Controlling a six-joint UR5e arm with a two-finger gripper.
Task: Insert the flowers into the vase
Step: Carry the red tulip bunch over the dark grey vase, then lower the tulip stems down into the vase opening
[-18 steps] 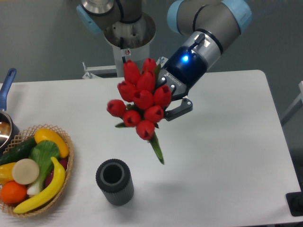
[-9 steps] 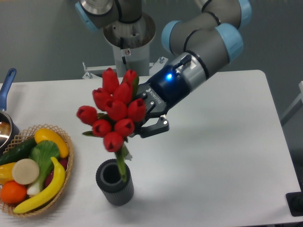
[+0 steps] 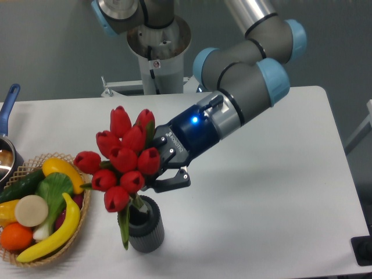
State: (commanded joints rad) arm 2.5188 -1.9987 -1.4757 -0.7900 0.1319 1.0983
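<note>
The flowers (image 3: 122, 158) are a tight bunch of glossy red tulip buds with green stems. My gripper (image 3: 158, 170) is shut on the bunch just behind the buds. The stems are still above the round mouth of the vase (image 3: 143, 226), a small dark grey ribbed cylinder near the table's front edge. A long green leaf (image 3: 124, 229) hangs outside the vase's left side. The bunch leans to the left above the vase.
A woven basket (image 3: 74, 235) of fruit and vegetables stands at the front left, close to the vase. A pot with a blue handle (image 3: 8, 106) is at the left edge. The robot's base column (image 3: 157, 52) stands behind the white table (image 3: 273, 192).
The arm has moved left and toward the front with the bunch. The flowers went from above the table's middle to over the vase, but the stems have not yet gone into its mouth.
</note>
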